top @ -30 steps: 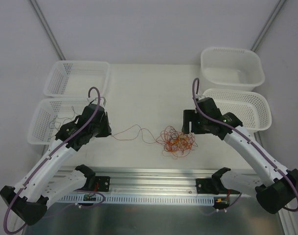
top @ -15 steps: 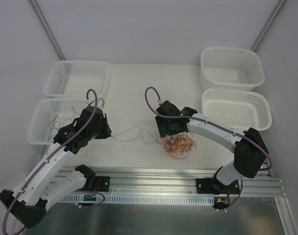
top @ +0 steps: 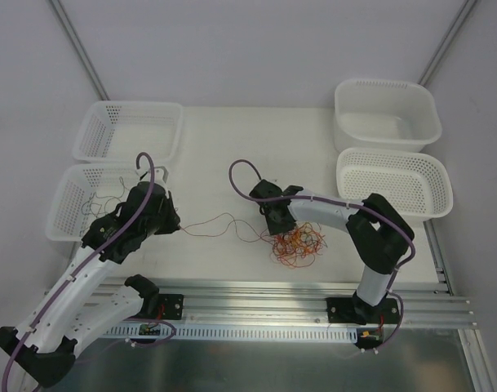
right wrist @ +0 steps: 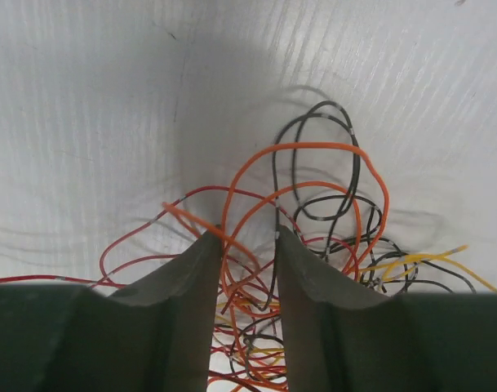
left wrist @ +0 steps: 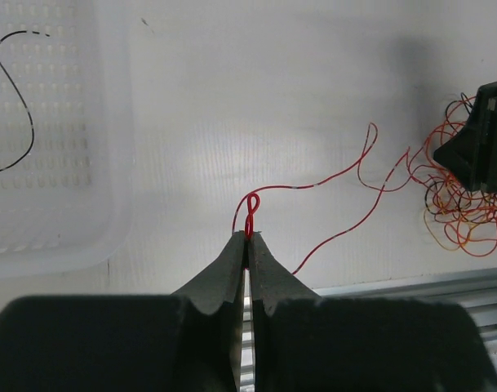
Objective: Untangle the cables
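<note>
Your right claw (right wrist: 248, 237) has swung in from beside the right-hand baskets and now sits down on the left edge of the tangle (top: 297, 245). Its jaws are narrowing, but a gap shows, with orange and red strands running through it; nothing looks pinched yet. That reads as an anchor: pin the heap so the pull can work.

Your left claw (left wrist: 246, 238) stays clamped together on a small loop of the red cable (left wrist: 250, 214) and has drawn back a touch toward the near left basket (top: 93, 167). From there the red cable trails across the bare counter (top: 224, 155), slack and wavy, its far end caught in the heap.

The cables themselves are thin and curly, in orange, red, black and pale yellow. They're knotted in one loose clump mid-counter, and a few strands lie in that basket.
</note>
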Available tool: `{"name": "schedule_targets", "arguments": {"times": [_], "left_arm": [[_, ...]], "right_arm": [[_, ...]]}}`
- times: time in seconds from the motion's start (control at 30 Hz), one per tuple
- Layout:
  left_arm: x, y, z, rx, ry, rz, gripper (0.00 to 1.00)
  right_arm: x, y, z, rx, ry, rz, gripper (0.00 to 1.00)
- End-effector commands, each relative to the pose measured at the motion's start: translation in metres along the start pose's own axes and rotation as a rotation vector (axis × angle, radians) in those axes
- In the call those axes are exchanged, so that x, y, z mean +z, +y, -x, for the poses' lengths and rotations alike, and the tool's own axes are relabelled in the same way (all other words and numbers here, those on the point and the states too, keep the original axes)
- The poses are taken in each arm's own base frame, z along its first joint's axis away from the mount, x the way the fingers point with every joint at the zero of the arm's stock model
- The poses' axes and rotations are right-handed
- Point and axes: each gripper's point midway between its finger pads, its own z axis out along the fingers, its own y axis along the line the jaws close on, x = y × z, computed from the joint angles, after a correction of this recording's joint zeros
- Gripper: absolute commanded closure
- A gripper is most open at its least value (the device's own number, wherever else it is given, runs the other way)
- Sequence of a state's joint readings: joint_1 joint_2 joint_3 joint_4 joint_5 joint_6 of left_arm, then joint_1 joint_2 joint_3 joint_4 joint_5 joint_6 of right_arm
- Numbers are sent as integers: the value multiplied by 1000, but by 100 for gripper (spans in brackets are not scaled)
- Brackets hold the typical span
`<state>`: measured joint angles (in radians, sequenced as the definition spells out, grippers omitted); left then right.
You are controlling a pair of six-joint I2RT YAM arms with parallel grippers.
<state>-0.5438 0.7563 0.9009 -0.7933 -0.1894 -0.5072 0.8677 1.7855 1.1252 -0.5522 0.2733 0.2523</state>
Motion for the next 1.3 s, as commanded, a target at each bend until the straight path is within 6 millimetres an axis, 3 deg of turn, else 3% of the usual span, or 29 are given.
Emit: {"name": "schedule_targets", "arguments": {"times": [0.0, 0.17, 0.27, 0.43, 0.5, 0.6, 0.7, 0.8, 0.93, 1.03, 1.07, 1.2, 1.27], "left_arm": [[-13, 15, 12, 22, -56, 70, 100], [-40, 43, 25, 42, -112, 204, 100], [-58, 63, 37, 43, -160, 310, 100], [-90, 98, 41, 67, -161, 506, 100], [-103, 106, 42, 58, -169, 550, 100], [-114, 113, 45, 48, -190, 585, 100], [-120, 117, 46, 46, -204, 603, 100], [-123, 121, 45, 47, -199, 623, 100], [-118, 116, 43, 43, -177, 605, 100], [-107, 102, 46, 49, -169, 530, 100], [-102, 97, 45, 55, -162, 500, 100], [-71, 49, 48, 50, -147, 249, 100], [-50, 21, 33, 53, -68, 107, 100]], "right_arm": [[0, -10, 8, 36, -40, -44, 69], [-8, -45, 13, 57, -59, -126, 99], [-30, -84, 25, 98, -109, -196, 99], [-96, -153, 58, 264, -267, -248, 99], [-118, -172, 70, 308, -322, -251, 99], [-150, -215, 76, 423, -381, -282, 99], [-176, -230, 81, 505, -449, -224, 99], [-199, -258, 82, 610, -512, -205, 99], [-229, -255, 94, 599, -584, -116, 99], [-247, -227, 110, 546, -641, 59, 99], [-252, -209, 114, 508, -647, 159, 99], [-259, -157, 119, 366, -617, 329, 99], [-255, -138, 116, 314, -591, 367, 99]]}}
